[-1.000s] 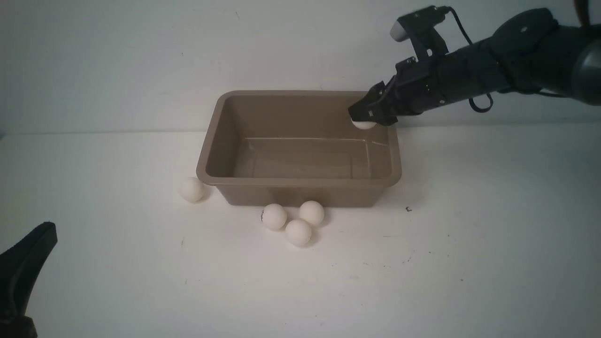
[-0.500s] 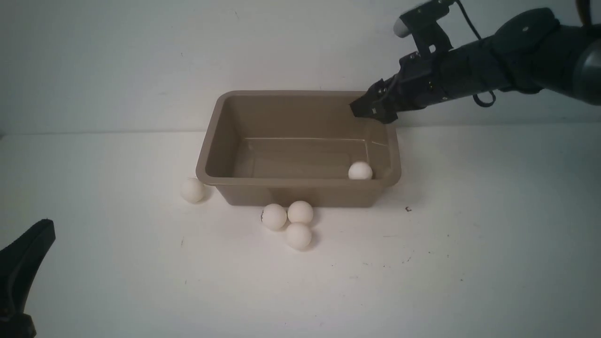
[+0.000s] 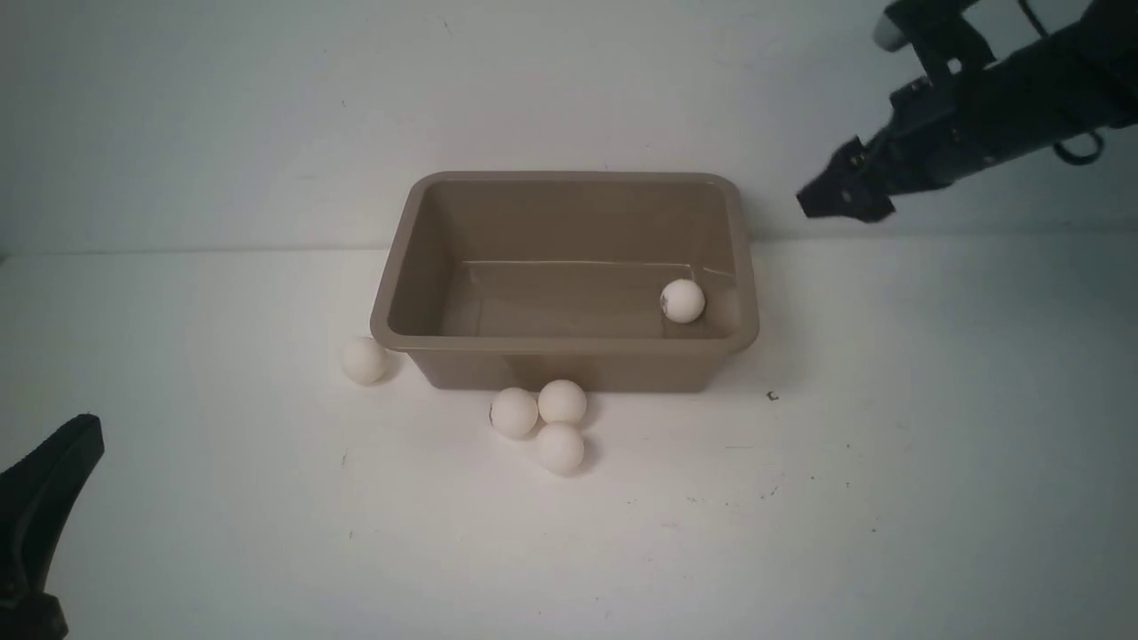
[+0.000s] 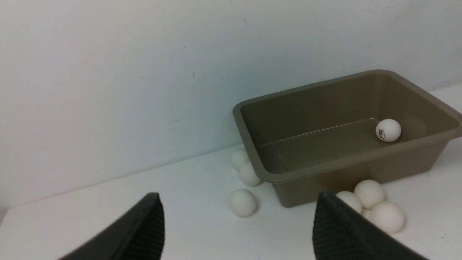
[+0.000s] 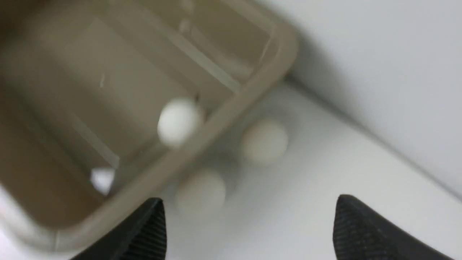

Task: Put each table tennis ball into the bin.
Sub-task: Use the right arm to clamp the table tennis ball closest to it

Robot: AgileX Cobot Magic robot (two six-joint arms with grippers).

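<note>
Right gripper (image 3: 813,203) spread wide, empty, raised to the right of bin (image 3: 569,342) — one ball (image 3: 683,300) inside, three balls (image 3: 561,402) just beside its front wall.

A white surface (image 3: 933,498) fills the lower part of the front view, and at the back it meets a pale, plain wall (image 3: 222,107) along a straight line. On the surface there is a small dark speck (image 3: 773,396) to the right of the middle, and some fainter scuff marks (image 3: 770,491) lie nearer to the camera. The wall has a few tiny dots and thin scratches, too small to say more about them.
</note>
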